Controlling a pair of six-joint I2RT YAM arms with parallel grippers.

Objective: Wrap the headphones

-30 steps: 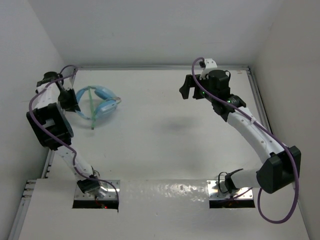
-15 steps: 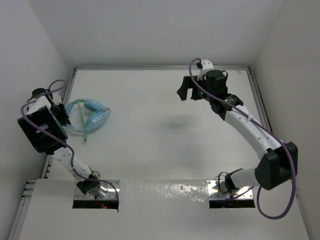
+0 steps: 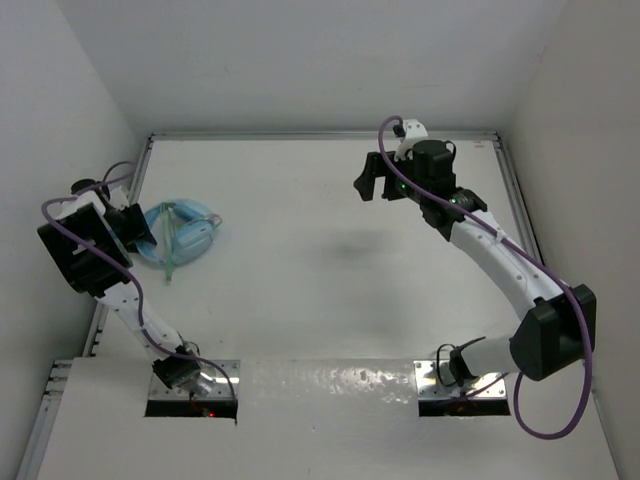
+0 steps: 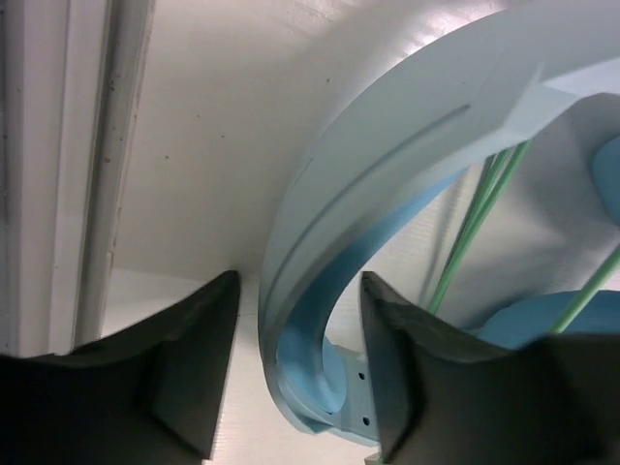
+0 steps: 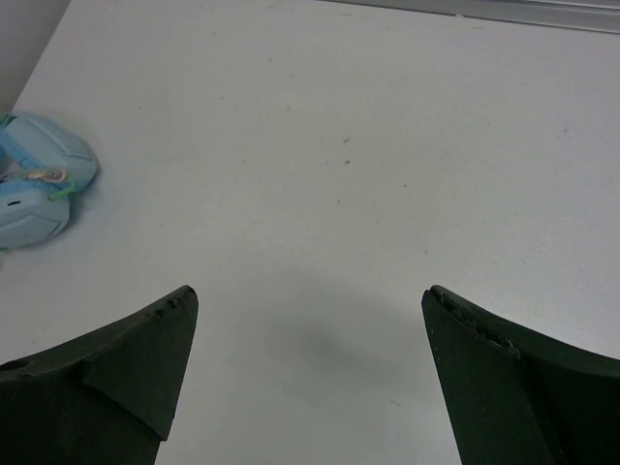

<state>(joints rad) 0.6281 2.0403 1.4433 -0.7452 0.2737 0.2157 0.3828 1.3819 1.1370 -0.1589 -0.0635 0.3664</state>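
Just beside the table's left rail (image 4: 87,145), the light blue headphones (image 3: 180,232) lie with their headband (image 4: 387,126) arching between the left gripper's (image 4: 300,281) parted, unclamped jaws, while the right gripper (image 5: 310,300), jaws spread wide, hangs far from that rail.

1 headphones (image 3: 182,228) w/ 2 ear cups (image 5: 39,189) & 1 green cable (image 4: 475,223). 2 arms (image 3: 500,262). 1 left end effector (image 3: 142,230), 1 right end effector (image 3: 368,187). 1 tabletop (image 3: 330,310).
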